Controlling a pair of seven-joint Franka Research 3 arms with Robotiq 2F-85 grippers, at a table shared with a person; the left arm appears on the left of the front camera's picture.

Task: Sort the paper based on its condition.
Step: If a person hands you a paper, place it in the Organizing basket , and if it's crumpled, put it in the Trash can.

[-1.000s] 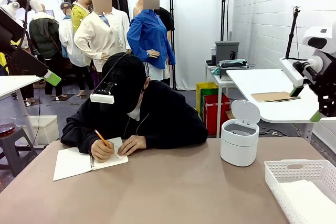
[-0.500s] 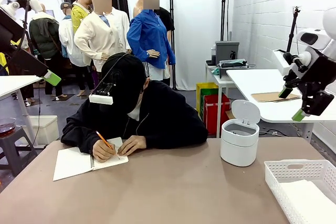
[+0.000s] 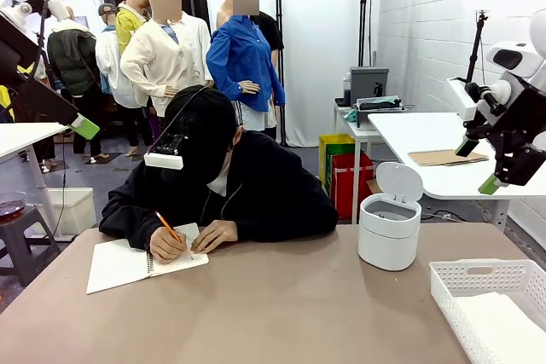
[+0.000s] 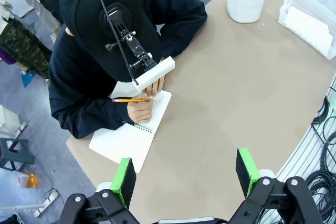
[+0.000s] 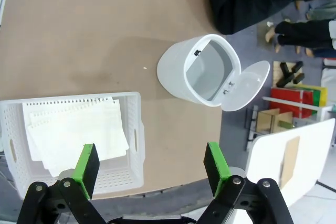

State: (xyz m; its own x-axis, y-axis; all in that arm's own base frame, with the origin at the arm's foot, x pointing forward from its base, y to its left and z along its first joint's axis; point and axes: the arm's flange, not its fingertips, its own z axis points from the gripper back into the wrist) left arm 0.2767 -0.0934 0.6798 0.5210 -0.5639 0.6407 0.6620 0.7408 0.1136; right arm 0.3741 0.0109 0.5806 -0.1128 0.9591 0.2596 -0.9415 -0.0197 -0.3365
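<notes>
White paper sheets point(image 5: 73, 127) with ragged hole edges lie stacked in a white slotted basket point(image 5: 135, 140) at the table's right front corner; the paper point(image 3: 503, 326) also shows from the front. My right gripper point(image 5: 151, 167) hangs open and empty high above the basket and a white bin point(image 5: 205, 69). From the front, the right gripper point(image 3: 478, 164) sits up at the right edge. My left gripper point(image 4: 185, 174) is open and empty, high over the table's left side. A person writes with a pencil point(image 4: 131, 99) in a spiral notebook point(image 4: 128, 137).
The white bin point(image 3: 389, 232) stands with its lid up at the far right of the brown table point(image 3: 256, 304). The person leans over the far edge, arms on the table. A green pad point(image 3: 85, 128) of the left gripper shows at far left.
The right arm has turned and its gripper has shifted a little left, staying open. The person keeps writing; the paper in the basket has not moved.
</notes>
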